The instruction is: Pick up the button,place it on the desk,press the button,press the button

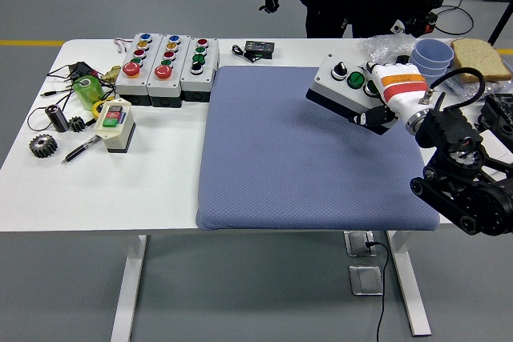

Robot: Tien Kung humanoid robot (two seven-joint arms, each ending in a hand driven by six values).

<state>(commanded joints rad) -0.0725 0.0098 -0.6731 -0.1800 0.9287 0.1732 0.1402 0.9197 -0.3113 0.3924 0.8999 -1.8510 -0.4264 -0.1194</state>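
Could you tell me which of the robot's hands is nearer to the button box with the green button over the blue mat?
The right. The right hand grips the button box at its right end, holding it tilted above the blue mat. The left hand is not in view.

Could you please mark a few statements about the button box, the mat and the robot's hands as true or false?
1. The right hand grips the button box. True.
2. The button box lies flat on the blue mat. False: it is held tilted above it.
3. The box shows a green button. True.
4. The left hand is over the mat. False: it is out of view.
5. Three control boxes sit left of the mat. True.
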